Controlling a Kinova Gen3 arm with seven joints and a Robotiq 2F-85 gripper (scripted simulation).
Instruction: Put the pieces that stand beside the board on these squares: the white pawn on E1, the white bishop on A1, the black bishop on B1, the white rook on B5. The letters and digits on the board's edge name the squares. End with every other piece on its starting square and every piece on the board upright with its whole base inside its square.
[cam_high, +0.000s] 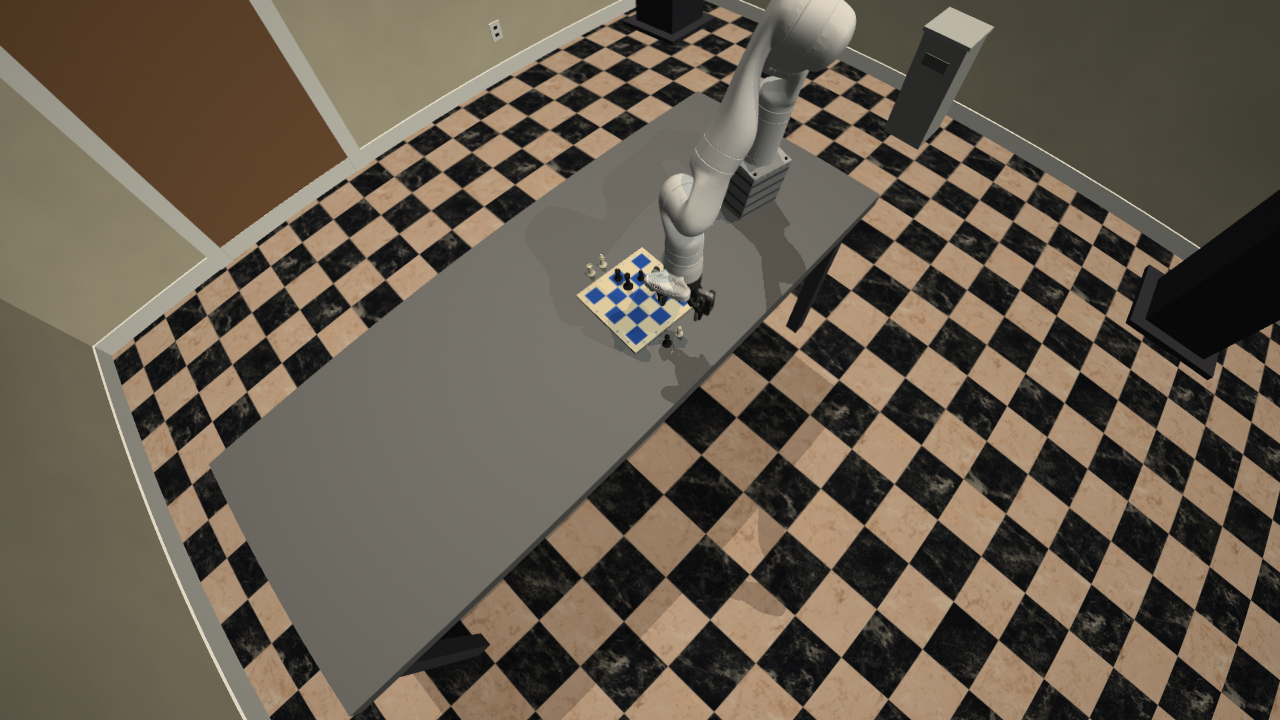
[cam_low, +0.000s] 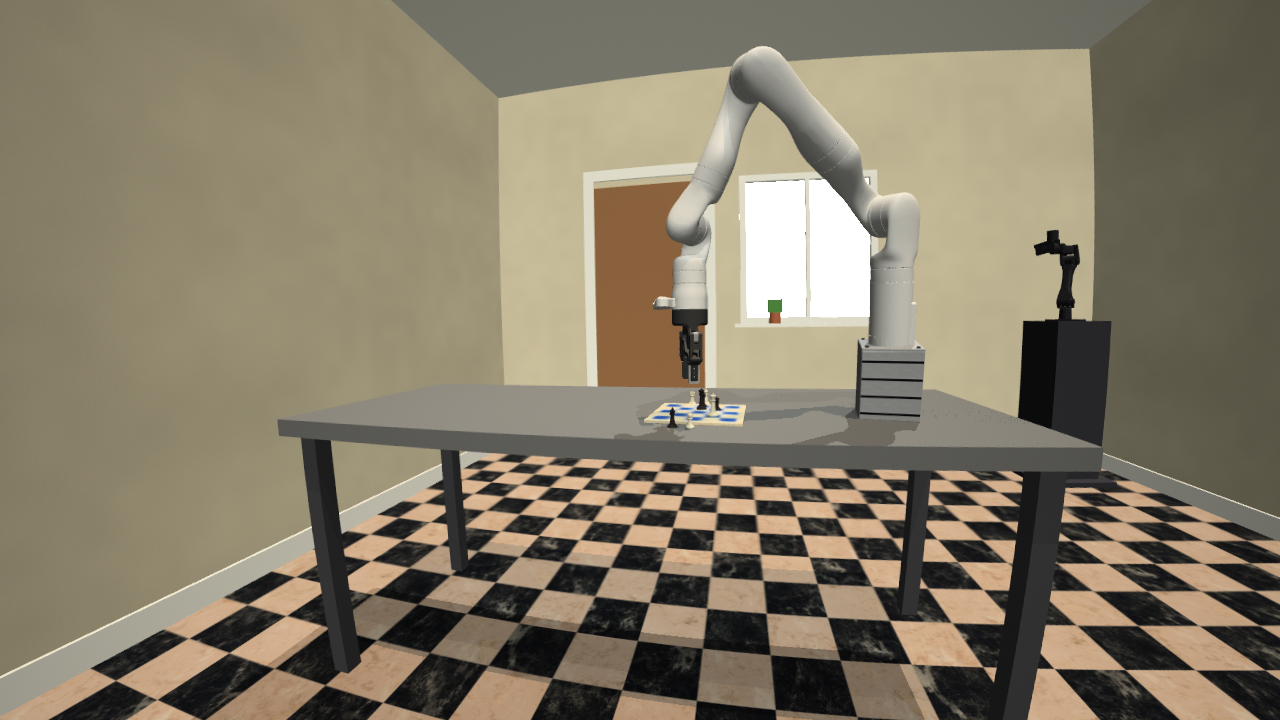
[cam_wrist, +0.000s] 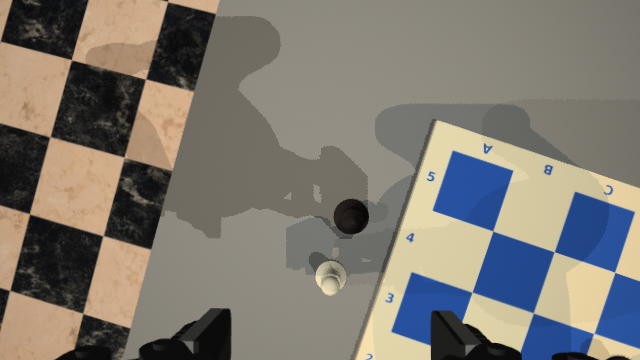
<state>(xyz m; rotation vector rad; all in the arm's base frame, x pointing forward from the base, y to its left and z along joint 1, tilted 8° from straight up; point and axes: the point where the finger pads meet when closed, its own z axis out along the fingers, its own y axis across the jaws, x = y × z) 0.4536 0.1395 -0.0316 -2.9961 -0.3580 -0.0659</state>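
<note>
The gripper (cam_high: 699, 302) (cam_low: 691, 374) (cam_wrist: 330, 335) has its two fingers apart, with nothing between them, and it hangs a short way over the table (cam_high: 402, 429) (cam_low: 537, 412) (cam_wrist: 320, 75), pointing down. In the wrist view, the small white pawn (cam_high: 679, 331) (cam_low: 689, 422) (cam_wrist: 330, 277) shows just past the fingertips, in line with the gap, but the fingers do not touch it. The pawn stands upright on the table, off the A side of the board (cam_high: 608, 320) (cam_low: 720, 421) (cam_wrist: 525, 202), not on E1. Just beside it, the black bishop (cam_high: 666, 341) (cam_low: 672, 418) (cam_wrist: 351, 216) stands up on the table too, near the 5 end of that same side. The board lies flat, with blue and cream squares, and the wrist view shows A5 and B5 with no piece on them. Past the other side of the board, two white pieces (cam_high: 596, 265) stand close together on the table; they are too small to tell which is the bishop and which is the rook. Some black pieces (cam_high: 627, 282) (cam_low: 701, 400) and a white piece (cam_low: 713, 405) stand on the board. The big white arm (cam_high: 720, 156) (cam_low: 805, 111) bends high up and comes down to its gray block (cam_high: 756, 188) (cam_low: 890, 385) on the table.
</note>
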